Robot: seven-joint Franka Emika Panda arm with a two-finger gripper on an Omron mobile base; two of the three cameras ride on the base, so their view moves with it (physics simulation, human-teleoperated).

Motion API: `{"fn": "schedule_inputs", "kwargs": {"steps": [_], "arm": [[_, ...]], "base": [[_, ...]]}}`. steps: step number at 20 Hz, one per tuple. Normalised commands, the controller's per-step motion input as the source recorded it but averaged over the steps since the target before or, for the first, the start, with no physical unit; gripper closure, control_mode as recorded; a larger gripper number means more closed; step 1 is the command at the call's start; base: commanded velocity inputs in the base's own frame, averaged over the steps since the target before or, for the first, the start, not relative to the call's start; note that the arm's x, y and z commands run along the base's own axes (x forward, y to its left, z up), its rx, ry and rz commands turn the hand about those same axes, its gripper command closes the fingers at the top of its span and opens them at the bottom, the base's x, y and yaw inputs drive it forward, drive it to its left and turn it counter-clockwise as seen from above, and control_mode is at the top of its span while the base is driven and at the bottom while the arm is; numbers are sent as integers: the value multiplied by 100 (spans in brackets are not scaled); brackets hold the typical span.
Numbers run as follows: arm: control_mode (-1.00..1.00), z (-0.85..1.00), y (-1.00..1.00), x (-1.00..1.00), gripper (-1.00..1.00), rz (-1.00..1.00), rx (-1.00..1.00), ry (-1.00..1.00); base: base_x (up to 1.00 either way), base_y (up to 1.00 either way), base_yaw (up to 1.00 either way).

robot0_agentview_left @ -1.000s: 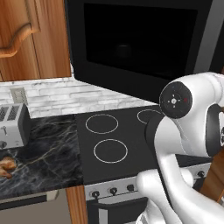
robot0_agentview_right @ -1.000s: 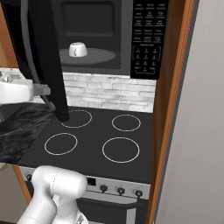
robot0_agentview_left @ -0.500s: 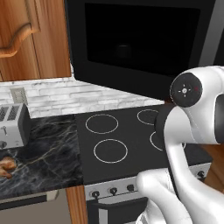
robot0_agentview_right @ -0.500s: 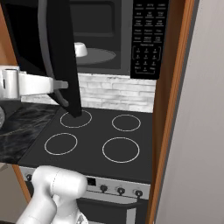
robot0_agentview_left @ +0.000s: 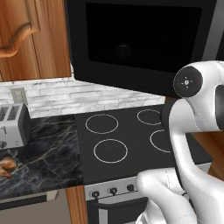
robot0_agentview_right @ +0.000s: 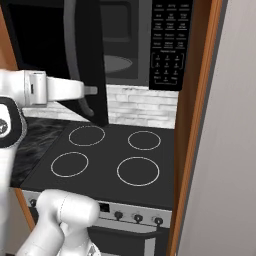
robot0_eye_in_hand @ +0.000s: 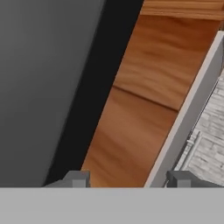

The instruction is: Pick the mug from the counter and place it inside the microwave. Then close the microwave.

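Against the microwave door's outer face, the gripper hangs spread and empty

Both base views look down over the stovetop from either side; hand view sits close against the microwave.

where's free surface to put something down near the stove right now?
Free: the dark marble counter between the toaster and the stovetop, in front of the brick backsplash. The stovetop carries nothing on its four rings. Crowded: the counter's left edge, with toaster and pastry, and the air over the rear-left ring, where the microwave door and gripper are.
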Motion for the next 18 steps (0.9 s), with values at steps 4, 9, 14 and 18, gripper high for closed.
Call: {"fn": "schedule_inputs", "kwargs": {"steps": [4, 9, 14, 18], "arm": [[-100, 0, 0, 51, -100, -6, -3, 0], [-100, 0, 0, 52, -100, -7, -4, 0], [-100, 0, 0, 59, -100, -7, -4, 0], [-100, 0, 0, 54, -100, -8, -4, 0]], "base": [[0, 0, 0], [0, 0, 0], [0, 0, 0], [0, 0, 0]]}}
